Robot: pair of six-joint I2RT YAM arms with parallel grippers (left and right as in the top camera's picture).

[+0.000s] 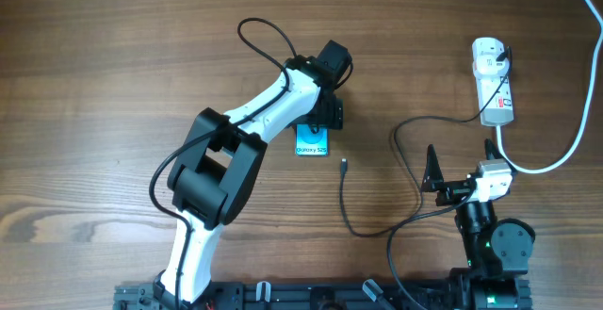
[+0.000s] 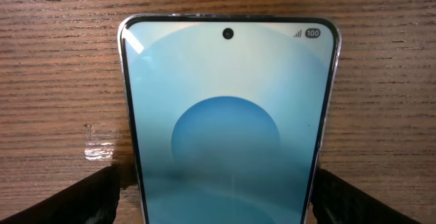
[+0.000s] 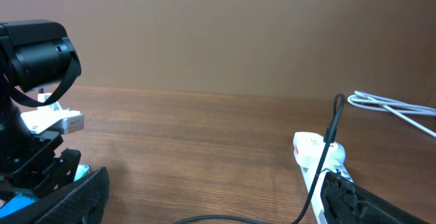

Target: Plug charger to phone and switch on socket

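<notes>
Plainly, the left gripper (image 2: 212,197), jaws apart, straddled the cyan-screened rectangular smartphone (image 2: 225,115); the thin black charger cable's tip (image 1: 345,166) lay rightward.

The left arm (image 1: 236,150) rises from its base at 7 o'clock in the overhead view and stretches toward 1 o'clock. Its left gripper (image 1: 321,117) points straight down near the centre with its fingers (image 2: 82,200) spread wide. The right arm (image 1: 490,239) sits folded over its base at 5 o'clock, and the right gripper (image 1: 435,180) faces 12 o'clock, held level and low, jaws wide apart.
</notes>
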